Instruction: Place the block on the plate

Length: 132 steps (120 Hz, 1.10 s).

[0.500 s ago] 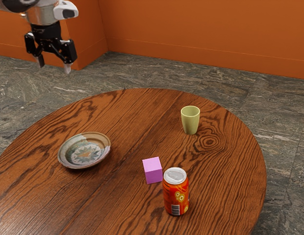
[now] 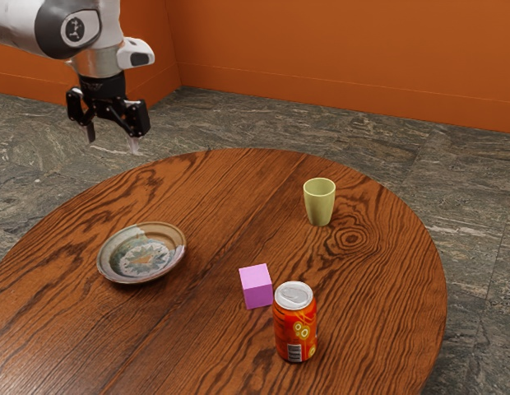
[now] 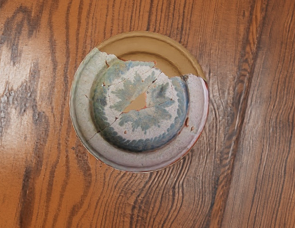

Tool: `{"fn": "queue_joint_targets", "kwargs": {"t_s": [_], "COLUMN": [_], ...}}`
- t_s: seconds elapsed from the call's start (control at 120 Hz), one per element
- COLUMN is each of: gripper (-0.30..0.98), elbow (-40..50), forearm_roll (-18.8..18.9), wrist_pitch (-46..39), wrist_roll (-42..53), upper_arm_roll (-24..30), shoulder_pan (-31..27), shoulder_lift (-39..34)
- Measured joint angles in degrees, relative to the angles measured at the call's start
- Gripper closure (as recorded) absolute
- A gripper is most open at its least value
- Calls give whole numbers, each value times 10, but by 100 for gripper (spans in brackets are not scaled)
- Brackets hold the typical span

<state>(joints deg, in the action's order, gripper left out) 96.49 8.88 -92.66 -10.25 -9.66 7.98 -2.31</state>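
Pincer (image 2: 112, 144) stood wide and empty, upper left of exterior view. Block (image 2: 256, 286) lay on surface (image 2: 197, 346), lower centre, just beside can (image 2: 295, 331). Reach called for squaring to block's faces, clear of can, then straight descent.

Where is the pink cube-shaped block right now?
In the exterior view, the pink cube-shaped block is on the round brown wooden table, just to the exterior view's left of the cylindrical orange-red metal can.

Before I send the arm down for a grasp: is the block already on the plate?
No, the pink block sits on the bare wood beside the can, apart from the plate.
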Motion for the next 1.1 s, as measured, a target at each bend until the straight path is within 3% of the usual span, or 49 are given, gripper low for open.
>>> {"fn": "queue_joint_targets", "kwargs": {"t_s": [0.567,1.1], "gripper": [0,0], "elbow": [156,147], "forearm_roll": [-96,-109], "wrist_pitch": [-238,-370], "wrist_roll": [-248,-400], "upper_arm_roll": [-19,-20], "shoulder_pan": [149,191], "shoulder_lift": [104,216]}}
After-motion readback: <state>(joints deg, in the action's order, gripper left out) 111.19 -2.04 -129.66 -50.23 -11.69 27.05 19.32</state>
